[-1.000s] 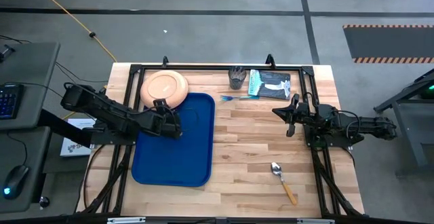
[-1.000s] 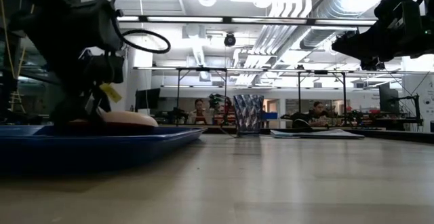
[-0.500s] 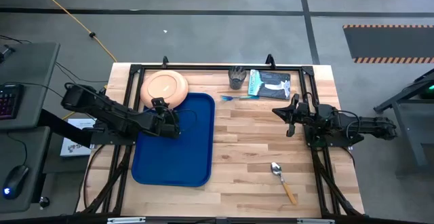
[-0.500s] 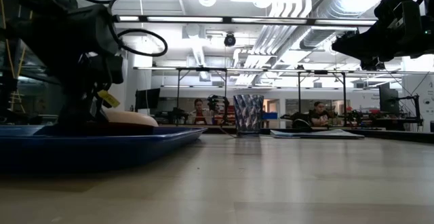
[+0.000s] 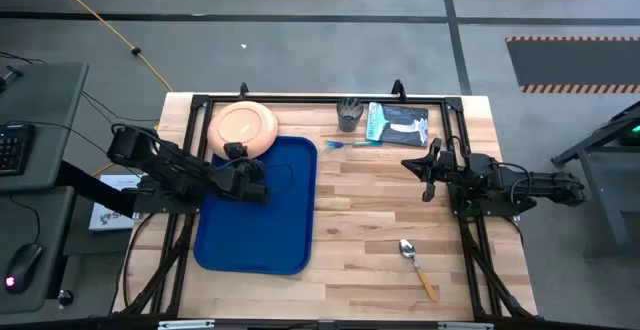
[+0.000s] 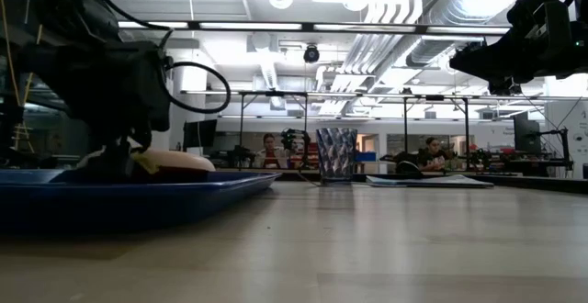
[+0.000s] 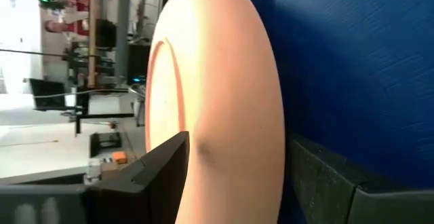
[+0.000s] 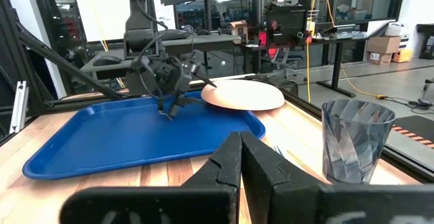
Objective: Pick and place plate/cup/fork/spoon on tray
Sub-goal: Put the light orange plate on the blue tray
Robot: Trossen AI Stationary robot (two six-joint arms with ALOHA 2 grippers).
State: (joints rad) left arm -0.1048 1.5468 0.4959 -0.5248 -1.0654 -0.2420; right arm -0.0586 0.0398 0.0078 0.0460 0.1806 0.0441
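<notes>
The left claw [image 5: 243, 160] sits part open by the plate [image 5: 243, 128] rim at the tray [image 5: 260, 240]'s 11 o'clock corner; next, drag it fully aboard. The right claw [image 5: 427, 175], fingers together and empty, waits at the bench's 3 o'clock.

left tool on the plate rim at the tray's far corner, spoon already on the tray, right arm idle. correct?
Not the spoon: the high view shows it on the bare wood near the table's front right, off the tray. The left tool is at the plate rim; the right tool waits.
</notes>
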